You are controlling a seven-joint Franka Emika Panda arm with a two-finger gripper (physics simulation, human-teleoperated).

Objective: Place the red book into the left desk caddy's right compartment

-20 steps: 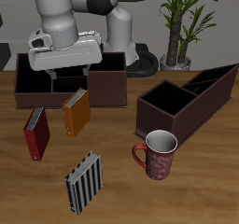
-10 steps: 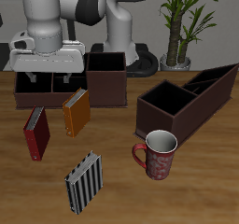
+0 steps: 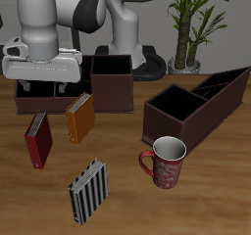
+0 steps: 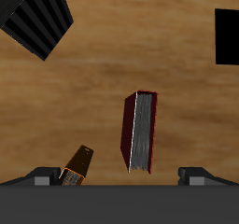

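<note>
Shifted sideways since earlier, the fingers (image 3: 39, 85) hang apart above the red book (image 3: 38, 139), which shows no readable writing.

Red book (image 3: 38, 139), orange book (image 3: 80, 117), black-and-white striped book (image 3: 87, 190), maroon-brown left desk caddy (image 3: 196, 106)

Wooden table (image 3: 221, 195), warm brown grain, fills foreground. Potted plant (image 3: 188, 28) behind table's back edge. Grey wall behind. Even, soft light.

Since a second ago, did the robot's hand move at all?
Yes. In the exterior view the hand has slid sideways, away from the tall square bin, and now hangs above the red book, which lies where it was.
</note>
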